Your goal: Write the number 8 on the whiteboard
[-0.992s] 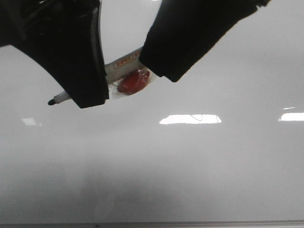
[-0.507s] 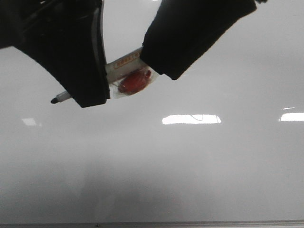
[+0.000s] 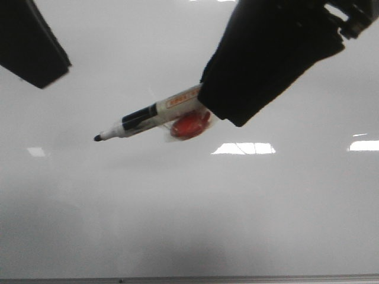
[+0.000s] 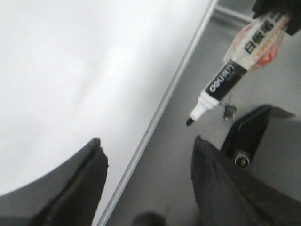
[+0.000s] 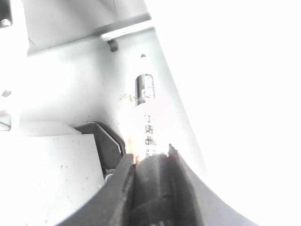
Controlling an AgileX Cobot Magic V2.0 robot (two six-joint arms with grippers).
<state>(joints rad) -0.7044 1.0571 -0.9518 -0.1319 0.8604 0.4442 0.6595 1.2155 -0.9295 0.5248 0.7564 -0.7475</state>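
Looking across from the left, my left gripper (image 3: 32, 50) had pulled back up into the corner. A moment before, it was down by the marker and hid the marker's front half. Now it was well apart from it. In the left wrist view its two fingers (image 4: 87, 181) stood wide apart with nothing between them.

Next came the marker (image 3: 151, 115). Its black tip was bare now, so I think the cap was already off. That meant the marker was ready to write. The tip pointed left and hung over the whiteboard (image 3: 189, 213), but I could not tell if it touched.

On the right, my right gripper (image 3: 207, 112) was closed tight on the back end of the marker. Something round and red (image 3: 190, 125) stuck out just under my grip.

I saw no number 8 anywhere on the whiteboard. Only bright light spots showed on it. So the writing had not started yet, I think.

The left wrist view showed things the front view did not. It showed the white letters on the marker (image 4: 235, 70), the thin edge of the whiteboard (image 4: 178, 80) and a dark thing (image 4: 247, 136) on the table beside it. That may be the cap, but I could not be sure. The right wrist view was too bright to show much.
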